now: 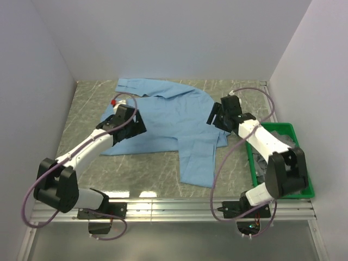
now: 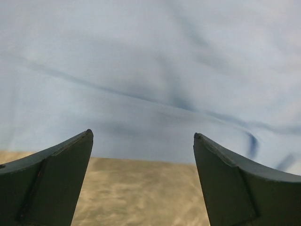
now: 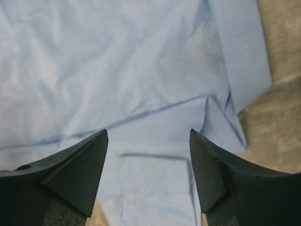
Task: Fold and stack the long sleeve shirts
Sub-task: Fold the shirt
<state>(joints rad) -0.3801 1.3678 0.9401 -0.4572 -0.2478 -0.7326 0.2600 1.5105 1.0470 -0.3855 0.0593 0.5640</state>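
1. Shirt: light blue, lying mid-table and rumpled, one flap trailing toward 6 o'clock. Not yet a tidy fold.
2. Left claw sits at the shirt's 9 o'clock hem, right claw over its 3 o'clock side. Both are released, grasping nothing.
3. Risk: pinching only one thin layer would likely let the cloth slip or bunch, and the creases would carry into the fold.
4. Room: bare table at 9 o'clock; green bin crowds 4 o'clock; back wall close at 12.

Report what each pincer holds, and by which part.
Nothing is held. The left pincer and right pincer both stand open at the light blue shirt, no cloth between their fingers.
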